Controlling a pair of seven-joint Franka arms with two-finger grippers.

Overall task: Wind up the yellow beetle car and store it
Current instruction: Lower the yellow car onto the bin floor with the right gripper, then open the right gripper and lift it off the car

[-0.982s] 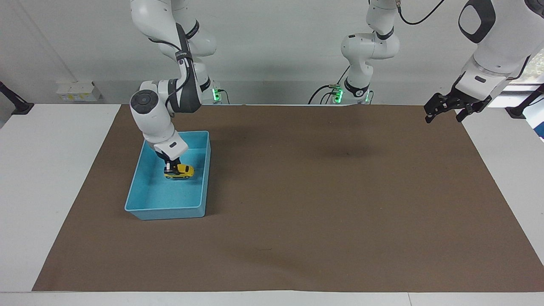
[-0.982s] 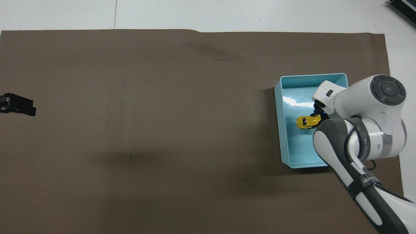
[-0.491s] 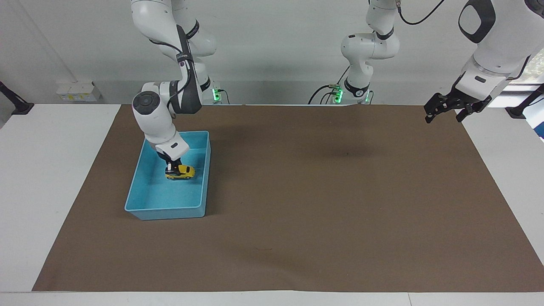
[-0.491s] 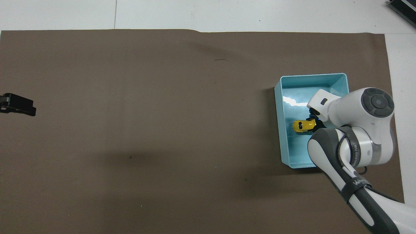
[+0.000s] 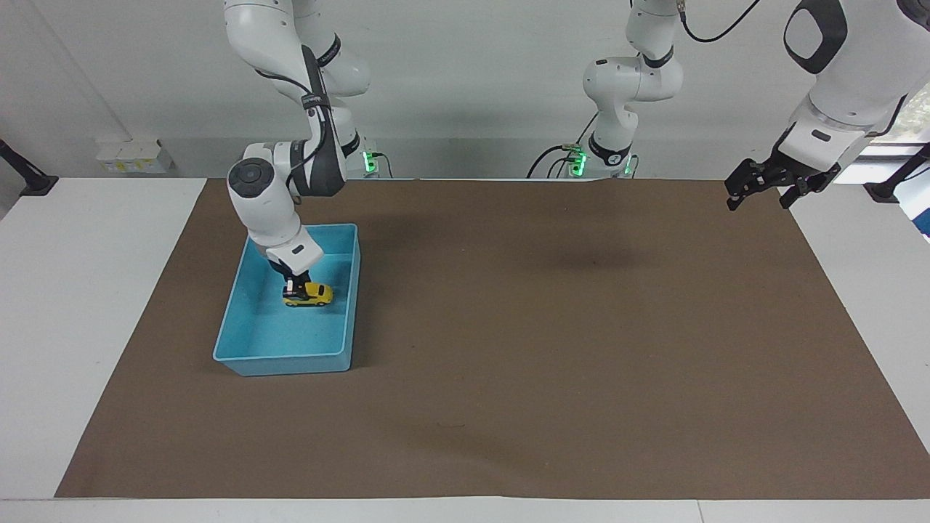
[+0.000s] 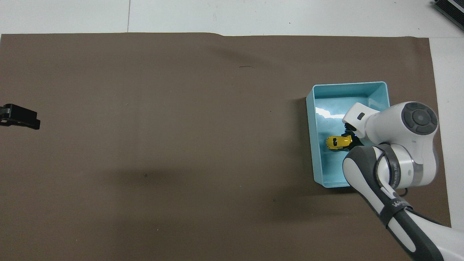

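Note:
The yellow beetle car [image 5: 310,293] sits low inside the light-blue tray [image 5: 247,354], at or just above its floor, and shows in the overhead view [image 6: 336,142]. My right gripper [image 5: 293,283] reaches down into the tray and is shut on the car's end away from the table's middle; in the overhead view [image 6: 348,139] the arm's wrist hides most of it. My left gripper [image 5: 759,197] waits in the air, open and empty, over the mat's edge at the left arm's end; only its tip [image 6: 20,116] shows in the overhead view.
A brown mat [image 5: 552,349] covers the table's middle. The tray stands on it toward the right arm's end, with white table [image 5: 87,305] beside it. Nothing else lies on the mat.
My right gripper has carried the car down and slightly toward the tray wall on the table's middle side. The left arm has not moved.

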